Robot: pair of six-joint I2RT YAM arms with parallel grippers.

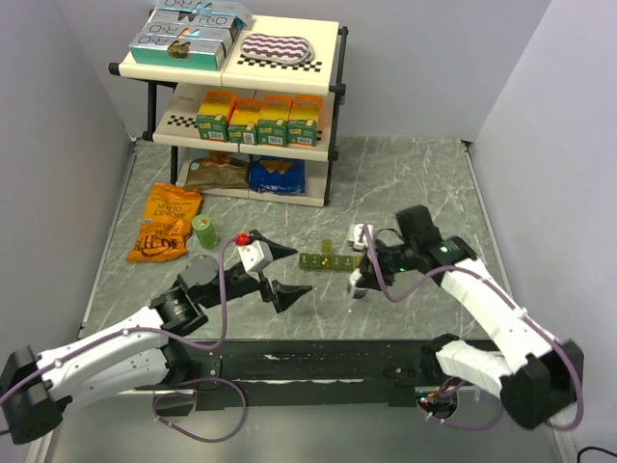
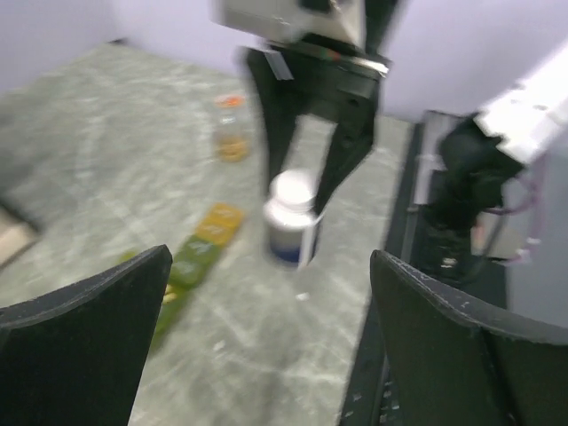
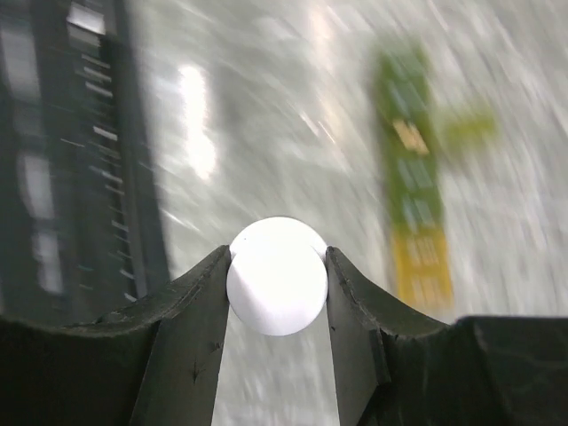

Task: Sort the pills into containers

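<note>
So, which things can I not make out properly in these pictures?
- Pills in the containers: too small in the top view, smeared by motion blur in the right wrist view.
- Label of the bottle: blurred in the left wrist view; the right wrist view shows only its white cap, between the fingers of the right gripper.
- Whether the bottle touches the table: blurred in the left wrist view, hidden by that gripper in the top view.
</note>
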